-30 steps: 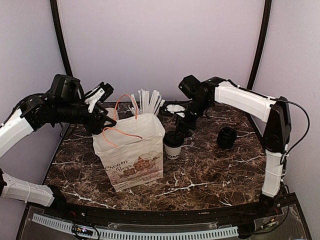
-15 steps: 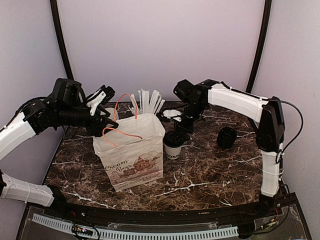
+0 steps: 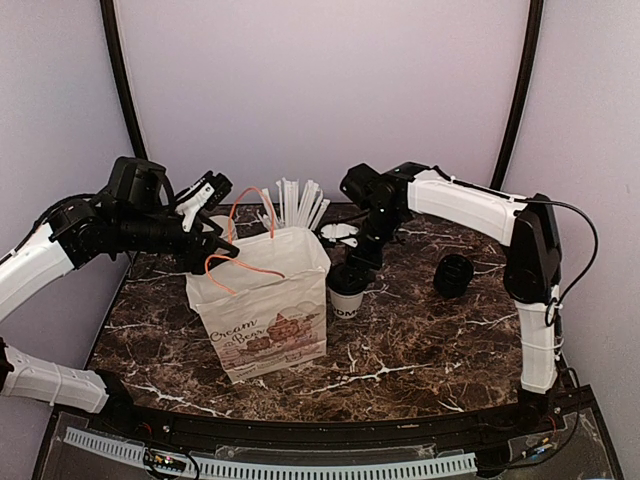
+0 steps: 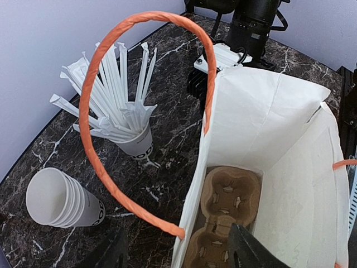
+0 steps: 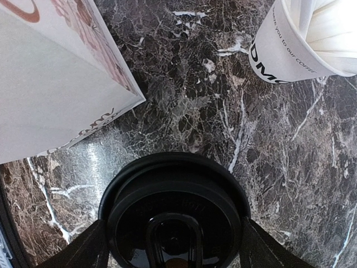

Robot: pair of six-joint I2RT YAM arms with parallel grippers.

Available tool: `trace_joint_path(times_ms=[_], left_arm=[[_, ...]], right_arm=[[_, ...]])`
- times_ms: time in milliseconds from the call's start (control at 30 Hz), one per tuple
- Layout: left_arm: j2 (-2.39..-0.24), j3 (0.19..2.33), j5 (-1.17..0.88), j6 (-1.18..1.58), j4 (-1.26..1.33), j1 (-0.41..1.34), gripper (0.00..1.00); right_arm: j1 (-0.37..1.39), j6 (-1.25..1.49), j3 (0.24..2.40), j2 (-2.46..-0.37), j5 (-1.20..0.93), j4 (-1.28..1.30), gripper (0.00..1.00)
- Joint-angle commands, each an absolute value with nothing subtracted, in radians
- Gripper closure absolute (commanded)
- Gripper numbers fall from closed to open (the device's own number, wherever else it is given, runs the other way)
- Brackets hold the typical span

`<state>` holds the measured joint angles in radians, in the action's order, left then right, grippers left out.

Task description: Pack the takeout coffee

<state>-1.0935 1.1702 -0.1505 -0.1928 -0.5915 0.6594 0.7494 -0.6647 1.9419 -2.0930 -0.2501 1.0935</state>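
The takeout coffee (image 3: pixel 346 290), a white cup with dark lettering and a black lid (image 5: pixel 174 212), stands on the marble table just right of the white paper bag (image 3: pixel 265 310). My right gripper (image 3: pixel 357 263) is right above it; in the right wrist view (image 5: pixel 173 248) its fingers are spread and sit close on either side of the lid. My left gripper (image 3: pixel 214 246) is open at the bag's left rim, one finger inside the bag and one outside (image 4: pixel 175 251). A brown cardboard cup carrier (image 4: pixel 228 192) lies on the bag's bottom.
A white cup full of straws (image 3: pixel 292 205) stands behind the bag and shows in the wrist views (image 4: pixel 122 111) (image 5: pixel 301 39). Stacked lidless cups (image 4: pixel 61 195) lie at the back left. A stack of black lids (image 3: pixel 453 275) sits to the right. The bag's orange handle (image 4: pixel 95 100) arches up.
My right arm has lowered its gripper a little, down to the coffee's lid. The cup, the bag and my left gripper have stayed where they were.
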Motion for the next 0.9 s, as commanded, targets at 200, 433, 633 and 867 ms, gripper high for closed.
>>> trace_joint_path(times_ms=[200, 433, 633, 867], left_arm=[[-1.048, 1.178, -0.182, -0.157, -0.568, 0.656, 0.36], [-1.0, 1.193, -0.139, -0.128, -0.574, 0.655, 0.34], [-0.956, 1.187, -0.113, -0.078, -0.582, 0.657, 0.33], [-0.913, 1.181, 0.076, 0.08, -0.611, 0.654, 0.3]], right_arm=[[0.772, -0.651, 1.925, -2.101, -0.205, 1.092, 0.25], [0.771, -0.642, 1.938, -2.045, -0.182, 1.134, 0.37], [0.769, -0.656, 1.878, -1.871, -0.131, 1.129, 0.39], [0.737, -0.689, 1.775, -1.682, -0.116, 1.082, 0.41]])
